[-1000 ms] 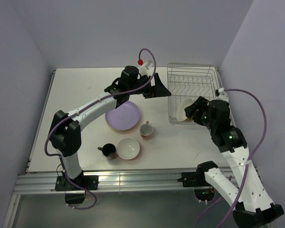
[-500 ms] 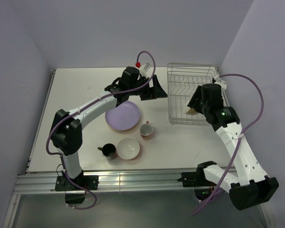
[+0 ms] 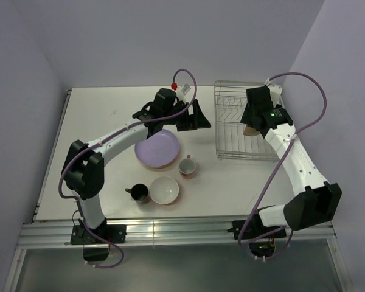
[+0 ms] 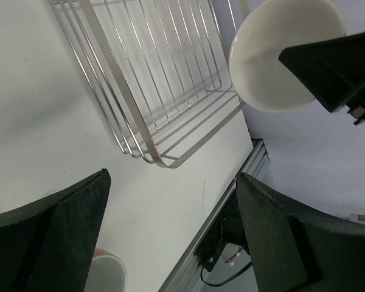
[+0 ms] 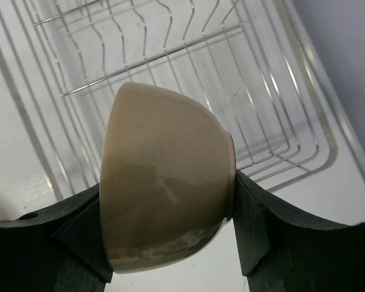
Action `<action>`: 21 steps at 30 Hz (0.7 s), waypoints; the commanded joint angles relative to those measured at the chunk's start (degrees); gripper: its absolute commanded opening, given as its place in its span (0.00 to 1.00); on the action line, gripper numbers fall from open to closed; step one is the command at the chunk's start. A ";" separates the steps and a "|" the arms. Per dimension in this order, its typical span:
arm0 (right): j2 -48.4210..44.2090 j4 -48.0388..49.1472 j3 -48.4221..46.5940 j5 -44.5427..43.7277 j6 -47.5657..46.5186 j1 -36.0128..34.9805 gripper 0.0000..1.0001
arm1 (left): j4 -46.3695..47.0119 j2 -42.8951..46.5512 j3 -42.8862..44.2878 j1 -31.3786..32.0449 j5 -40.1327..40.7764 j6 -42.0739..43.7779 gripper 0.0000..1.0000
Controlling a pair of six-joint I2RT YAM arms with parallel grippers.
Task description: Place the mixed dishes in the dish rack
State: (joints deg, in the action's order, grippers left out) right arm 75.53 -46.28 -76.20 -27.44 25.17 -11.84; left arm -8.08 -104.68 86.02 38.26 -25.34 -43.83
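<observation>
**A:** From the top camera, the right gripper [image 3: 252, 121] is out over the dish rack [image 3: 231, 97], pinching a tan bowl [image 3: 248, 129]. The arm reaches forward with its wrist tipped down.

**B:** And the left?

**A:** The left gripper [image 3: 198, 115] hangs between the lilac plate [image 3: 158, 149] and the rack's left edge, jaws spread and empty. The right arm is plainly the nearer one.

**B:** Left wrist view?

**A:** Wide-apart fingers frame the rack's corner. The bowl floats beyond it, showing its pale inside, with a dark finger crossing its rim.

**B:** Right wrist?

**A:** The bowl sits clamped between both fingers [image 5: 261, 231], tipped on its side with its rim to the left. The rack's tines run right behind it, so I'd say the move is straight down into the wires. Exactly where the pads bear, I can't tell.
</observation>
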 commanded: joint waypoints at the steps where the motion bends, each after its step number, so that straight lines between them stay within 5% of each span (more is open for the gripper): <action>1: 1.55 0.23 -4.13 -8.06 -2.14 0.41 0.00 | 2.54 4.40 -0.76 -0.47 -1.20 1.56 0.90; 21: 29.93 -17.16 -13.53 -31.43 4.62 -1.43 0.00 | 5.97 10.29 -7.53 -0.64 -2.87 1.56 0.90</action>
State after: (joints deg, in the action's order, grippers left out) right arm 103.33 -58.83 -85.34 -48.99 26.59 -12.14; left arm -5.02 -97.06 78.76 37.85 -26.57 -43.11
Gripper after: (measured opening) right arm 0.702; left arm 0.905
